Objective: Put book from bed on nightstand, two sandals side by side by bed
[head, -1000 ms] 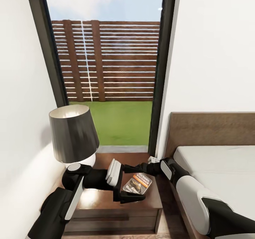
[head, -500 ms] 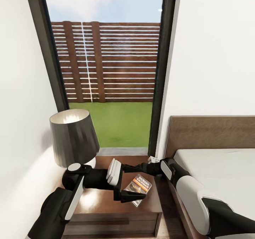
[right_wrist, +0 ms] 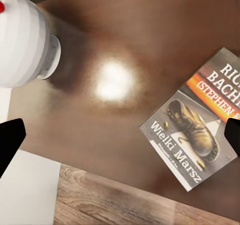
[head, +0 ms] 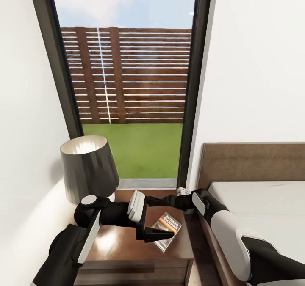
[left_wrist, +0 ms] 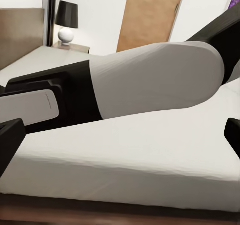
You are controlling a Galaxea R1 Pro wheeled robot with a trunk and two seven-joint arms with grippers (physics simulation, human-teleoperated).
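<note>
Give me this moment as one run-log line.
book: flat on nightstand, near bed-side edge | right tool: open above it | left tool: open | sandals: pending

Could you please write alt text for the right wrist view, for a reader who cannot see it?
A paperback book lies flat on the glossy dark brown nightstand, its cover showing a boot and the words "Wielki Marsz". The lamp's white base stands on the same top, apart from the book, and wooden floor shows past the edge.
</note>
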